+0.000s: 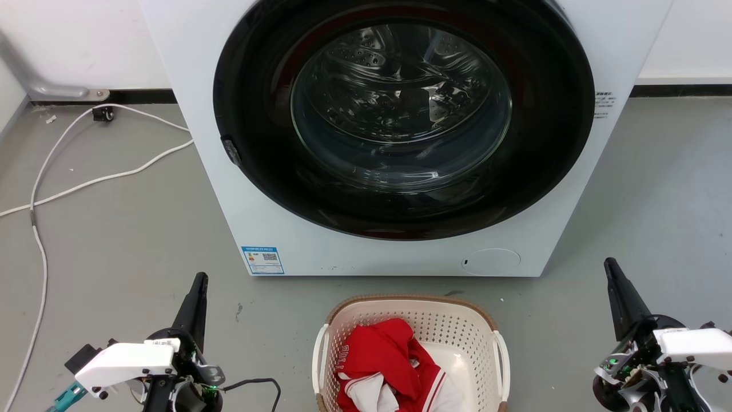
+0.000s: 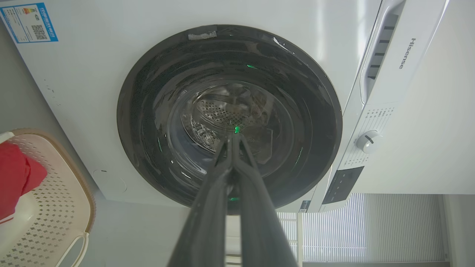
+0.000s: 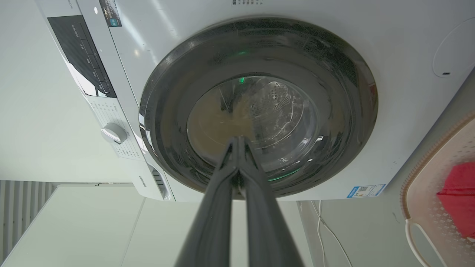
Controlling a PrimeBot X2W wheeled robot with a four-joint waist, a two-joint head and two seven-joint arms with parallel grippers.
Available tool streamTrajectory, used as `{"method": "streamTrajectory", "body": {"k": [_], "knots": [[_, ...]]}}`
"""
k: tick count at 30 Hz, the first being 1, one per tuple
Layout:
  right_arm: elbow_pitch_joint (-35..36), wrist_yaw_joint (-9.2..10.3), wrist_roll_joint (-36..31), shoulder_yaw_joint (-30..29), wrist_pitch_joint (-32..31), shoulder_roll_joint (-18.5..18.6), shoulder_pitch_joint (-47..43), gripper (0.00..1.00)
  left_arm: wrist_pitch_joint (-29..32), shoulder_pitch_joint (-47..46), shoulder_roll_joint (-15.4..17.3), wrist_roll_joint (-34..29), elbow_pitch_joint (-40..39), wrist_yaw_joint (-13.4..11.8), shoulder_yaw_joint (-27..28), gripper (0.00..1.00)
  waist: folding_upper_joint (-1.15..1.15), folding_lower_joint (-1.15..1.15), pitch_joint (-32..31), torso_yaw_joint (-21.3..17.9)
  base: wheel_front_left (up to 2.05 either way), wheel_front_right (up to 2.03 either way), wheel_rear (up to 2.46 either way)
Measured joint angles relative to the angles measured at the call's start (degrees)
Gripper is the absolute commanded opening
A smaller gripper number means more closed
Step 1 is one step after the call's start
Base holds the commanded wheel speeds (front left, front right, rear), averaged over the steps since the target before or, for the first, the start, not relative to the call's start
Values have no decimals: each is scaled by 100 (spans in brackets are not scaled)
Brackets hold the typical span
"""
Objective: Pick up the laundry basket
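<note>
Laundry basket (image 1: 457, 326) is parked on the grey floor (image 1: 114, 246) just in front of the washing machine (image 1: 286, 229), dead centre at the bottom of the head view, with a red-and-white garment (image 1: 380, 355) piled inside. It's flanked by both arms, each well apart from it: left gripper (image 1: 201, 278) out past its left handle, right gripper (image 1: 609, 264) out past the right one. Both pairs of fingers are pressed together at the tips with nothing held (the wrist views make that pretty clear) and pointed at the machine's dark round door (image 1: 257, 143). A white cable (image 1: 86, 183) is trailed over the floor at far left.
</note>
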State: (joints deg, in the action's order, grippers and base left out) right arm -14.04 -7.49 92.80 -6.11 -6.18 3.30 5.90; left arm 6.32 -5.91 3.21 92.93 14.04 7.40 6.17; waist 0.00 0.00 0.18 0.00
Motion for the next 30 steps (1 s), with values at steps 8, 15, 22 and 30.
{"method": "streamTrajectory", "body": {"k": [8,15,22,30], "knots": [[0,0,-1,-5,-14,-4,1,0,1,0,-3,-7,0,0,4,0,0,0,0,0,0,0,0],[0,0,-7,-9,-15,-8,1,0,2,0,-7,-7,0,0,8,0,0,0,0,0,0,0,0],[-1,0,-7,-13,-16,-10,1,0,7,-1,-11,-9,0,0,11,0,0,0,0,0,0,0,0],[-1,0,-8,-16,-18,-12,1,0,8,-1,-14,-24,0,0,14,0,0,0,0,0,0,0,0]]}}
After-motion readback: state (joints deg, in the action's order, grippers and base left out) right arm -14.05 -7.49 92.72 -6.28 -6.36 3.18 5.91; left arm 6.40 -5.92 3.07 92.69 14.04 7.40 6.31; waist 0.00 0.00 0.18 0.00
